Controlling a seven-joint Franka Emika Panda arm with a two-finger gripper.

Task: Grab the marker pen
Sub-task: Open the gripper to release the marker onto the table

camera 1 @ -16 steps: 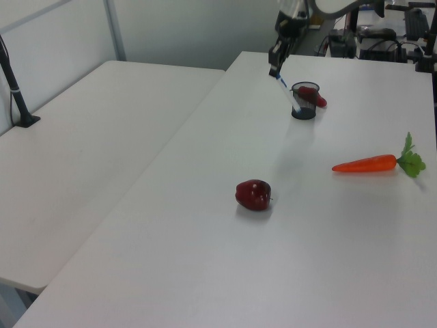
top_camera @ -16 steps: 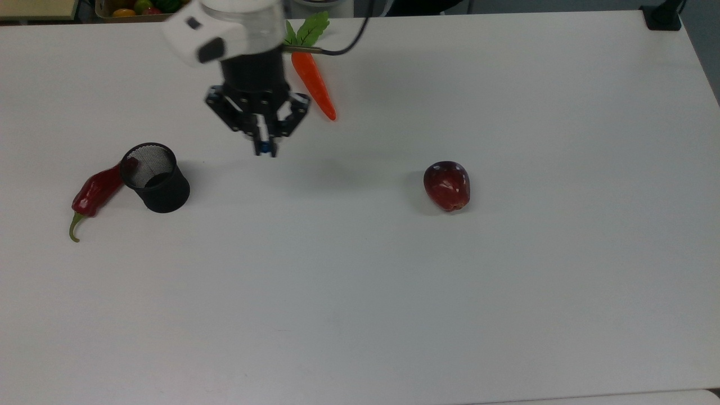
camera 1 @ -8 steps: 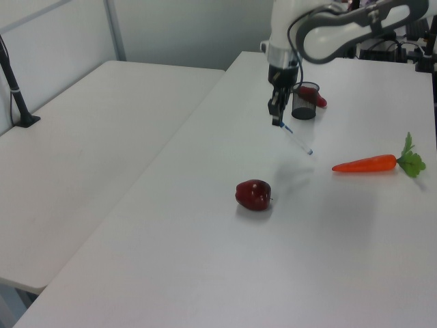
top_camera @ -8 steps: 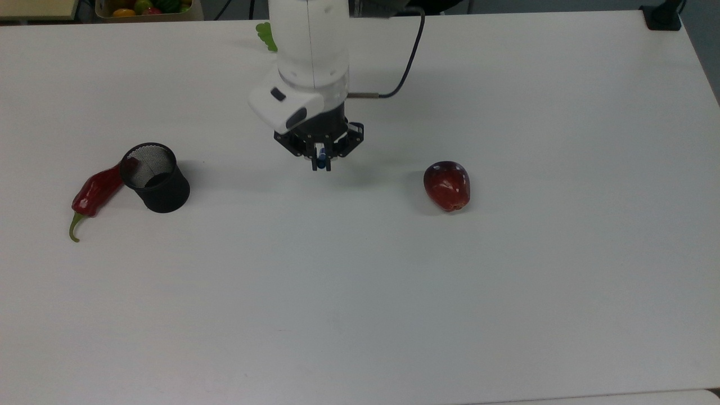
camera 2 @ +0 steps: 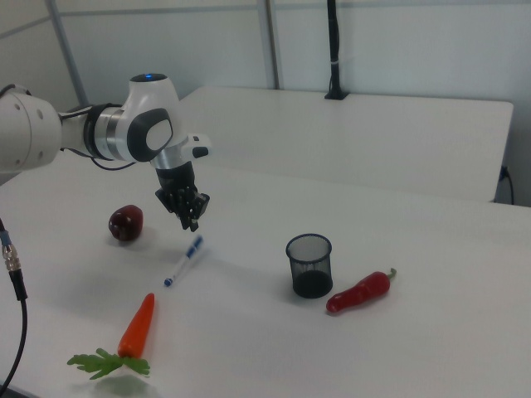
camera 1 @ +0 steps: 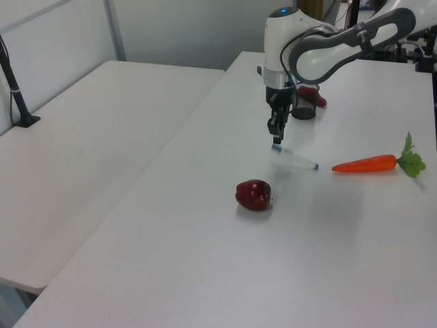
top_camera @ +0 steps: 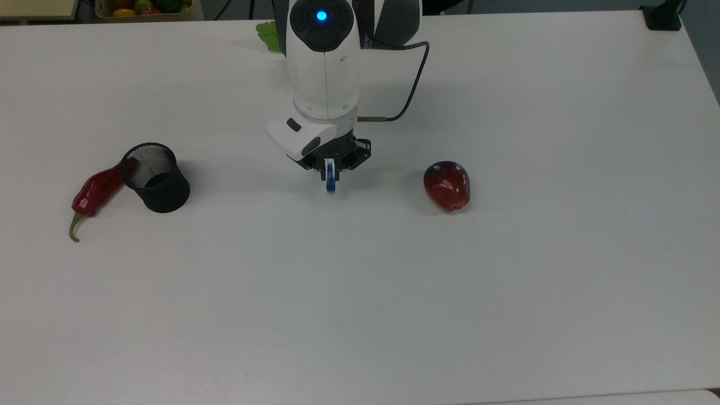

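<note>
The marker is tilted over the desk, its capped end in the air, between the cup on the right view's right and the apple on its left, with the carrot nearer the camera. The gripper hangs just above the marker's capped end; the jaws look parted and hold nothing. Judged light, stiff and smooth, the marker may roll. The best hold is across the mid-barrel, jaws square to its length.
</note>
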